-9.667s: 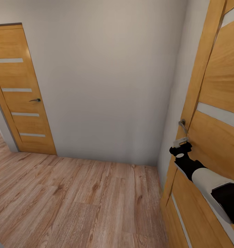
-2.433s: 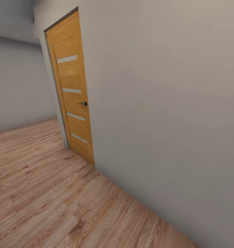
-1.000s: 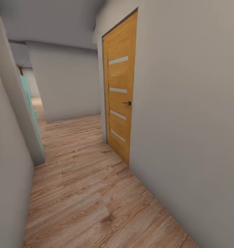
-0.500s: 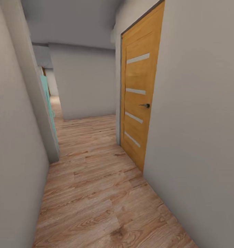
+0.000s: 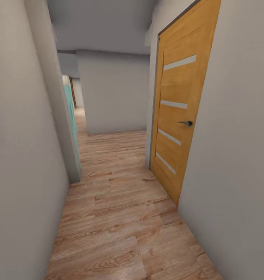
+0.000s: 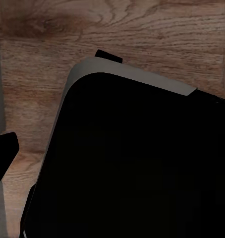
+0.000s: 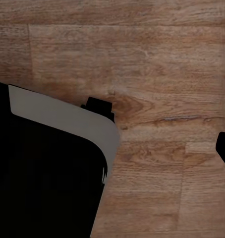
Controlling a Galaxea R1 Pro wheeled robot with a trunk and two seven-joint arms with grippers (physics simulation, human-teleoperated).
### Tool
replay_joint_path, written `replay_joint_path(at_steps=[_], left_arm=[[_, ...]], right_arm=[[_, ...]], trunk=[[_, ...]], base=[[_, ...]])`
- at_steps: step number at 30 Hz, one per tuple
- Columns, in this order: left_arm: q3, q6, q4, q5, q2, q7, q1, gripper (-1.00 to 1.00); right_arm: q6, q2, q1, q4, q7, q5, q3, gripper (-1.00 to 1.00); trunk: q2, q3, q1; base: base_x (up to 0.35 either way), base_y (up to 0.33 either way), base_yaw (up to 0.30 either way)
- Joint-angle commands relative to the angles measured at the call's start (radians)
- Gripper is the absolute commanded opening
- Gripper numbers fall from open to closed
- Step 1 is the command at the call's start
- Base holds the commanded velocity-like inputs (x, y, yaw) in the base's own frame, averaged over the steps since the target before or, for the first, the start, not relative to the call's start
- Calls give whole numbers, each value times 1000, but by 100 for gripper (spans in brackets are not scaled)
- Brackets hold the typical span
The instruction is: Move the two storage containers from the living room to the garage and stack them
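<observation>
I'm looking down a narrow corridor with a light wood plank floor (image 5: 116, 217) running away from me. A plain pale grey wall (image 5: 19, 155) closes my left side, and a matching grey right-hand wall (image 5: 237, 155) closes the other. Set into the right one is an orange-brown wooden door (image 5: 178, 128), shut, with four pale horizontal strips and a small dark lever handle (image 5: 186, 123). Past the left wall's corner I can make out a teal panel (image 5: 72, 116). A grey far wall (image 5: 114, 93) blocks the end, with a passage open to its left. Both wrist cameras look down on the same planks, beside a dark, pale-edged body part (image 6: 142, 163).
</observation>
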Motion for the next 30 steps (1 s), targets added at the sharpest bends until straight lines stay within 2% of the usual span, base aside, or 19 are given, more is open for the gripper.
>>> replay_joint_path(at_steps=[1, 16, 23, 30], left_arm=[[1, -2, -1, 4, 0, 0, 0, 100], [0, 1, 0, 9, 1, 1, 0, 100], [-1, 4, 1, 57, 1, 0, 0, 100], [-1, 4, 1, 64, 1, 0, 0, 100]], right_arm=[[-6, 0, -1, 3, 6, -11, 7, 100], [-7, -5, -1, 3, 7, -10, 7, 100], [-8, -7, -1, 3, 7, -7, 8, 100], [-7, -3, -1, 3, 7, -10, 7, 100]], trunk=[[0, -1, 1], [0, -1, 1], [0, -1, 1], [0, -1, 1]], base=[[312, -106, 113], [303, -127, 14], [301, -123, 0], [301, -119, 177]])
